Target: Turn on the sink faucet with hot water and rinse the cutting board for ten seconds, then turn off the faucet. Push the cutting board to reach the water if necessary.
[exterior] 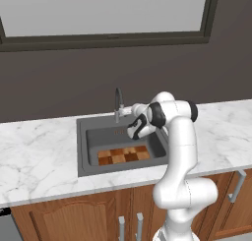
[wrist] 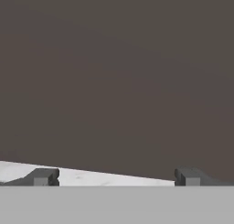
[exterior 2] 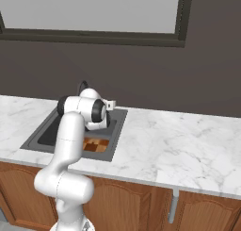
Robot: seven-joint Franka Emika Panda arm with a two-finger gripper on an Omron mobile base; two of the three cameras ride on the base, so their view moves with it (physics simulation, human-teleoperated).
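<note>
Over sink back rim — gripper spread wide, empty; cutting board at basin front edge.

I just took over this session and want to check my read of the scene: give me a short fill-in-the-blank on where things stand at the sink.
1. The cutting board lies flat inside the ____.
2. The faucet stands at the sink's ____ edge, toward the wall.
3. The gripper has its jaws ____, with nothing between them.
4. The counter around the sink is white ____.

Missing words: sink; back; open; marble
</note>
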